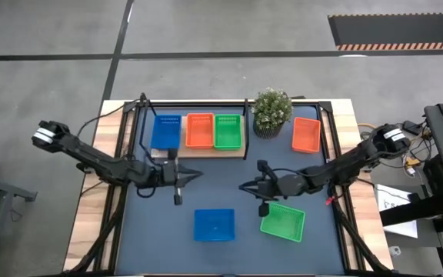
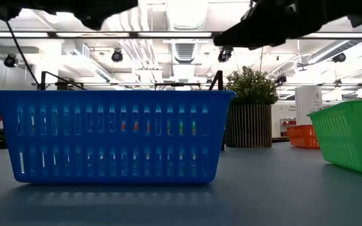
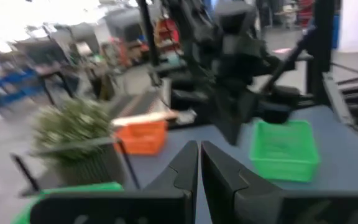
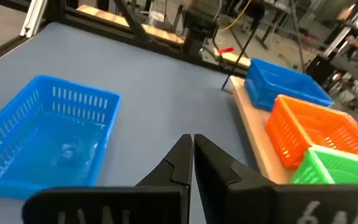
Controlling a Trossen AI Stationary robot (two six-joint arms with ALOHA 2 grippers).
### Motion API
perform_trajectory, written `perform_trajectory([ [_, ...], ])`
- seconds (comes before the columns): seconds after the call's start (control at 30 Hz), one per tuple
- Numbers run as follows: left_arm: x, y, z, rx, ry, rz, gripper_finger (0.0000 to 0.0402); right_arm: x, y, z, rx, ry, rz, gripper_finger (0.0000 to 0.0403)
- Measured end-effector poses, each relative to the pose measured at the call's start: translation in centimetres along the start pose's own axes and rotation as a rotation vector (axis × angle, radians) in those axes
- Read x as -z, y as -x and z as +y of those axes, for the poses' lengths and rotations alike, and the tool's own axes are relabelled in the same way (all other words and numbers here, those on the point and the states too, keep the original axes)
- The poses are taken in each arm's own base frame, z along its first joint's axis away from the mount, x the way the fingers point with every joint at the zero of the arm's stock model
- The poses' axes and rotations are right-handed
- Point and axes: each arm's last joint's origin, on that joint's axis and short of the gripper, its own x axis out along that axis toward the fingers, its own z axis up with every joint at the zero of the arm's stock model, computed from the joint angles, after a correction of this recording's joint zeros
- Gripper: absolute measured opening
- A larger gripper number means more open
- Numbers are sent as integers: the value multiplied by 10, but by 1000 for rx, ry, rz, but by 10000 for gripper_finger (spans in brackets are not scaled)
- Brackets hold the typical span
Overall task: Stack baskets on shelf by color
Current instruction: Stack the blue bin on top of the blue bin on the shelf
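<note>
On the shelf (image 1: 206, 151) at the far side, a blue basket (image 1: 166, 131), an orange basket (image 1: 199, 131) and a green basket (image 1: 227, 131) stand side by side. On the tabletop lie a loose blue basket (image 1: 214, 225), a loose green basket (image 1: 283, 221) and a loose orange basket (image 1: 306, 135). My left gripper (image 1: 194, 175) hovers shut over the table's middle, in front of the shelf. My right gripper (image 1: 244, 187) is shut too, pointing toward the left gripper, just far-left of the loose green basket. Neither holds anything.
A potted plant (image 1: 271, 111) stands at the shelf's right end, between the shelf and the loose orange basket. The shelf's black frame posts (image 1: 143, 104) rise at the far corners. Bare tabletop (image 1: 160, 223) lies near the front left.
</note>
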Motion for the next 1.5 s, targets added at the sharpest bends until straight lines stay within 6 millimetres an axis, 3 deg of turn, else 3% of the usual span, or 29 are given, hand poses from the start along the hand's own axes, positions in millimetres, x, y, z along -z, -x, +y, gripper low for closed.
perform_trajectory([
  [0.27,12,-16,-23,72,85,71,4,-7,15,-9,17,76,-51,9],
  [0.53,4,-26,-38,112,182,92,4,-8,23,-13,8,80,-16,9],
  [0.77,13,-26,-50,149,231,283,4,-7,26,-14,2,92,7,9],
  [1.03,9,-27,-52,246,183,465,4,-8,28,-14,-1,137,18,9],
  [1.2,10,-26,-57,384,31,504,6,-8,28,-14,-1,175,19,9],
  [1.33,17,-26,-74,606,13,554,32,-7,28,-14,-3,167,23,9],
  [1.5,22,-29,-91,710,-63,748,95,-6,28,-14,-4,152,30,9],
])
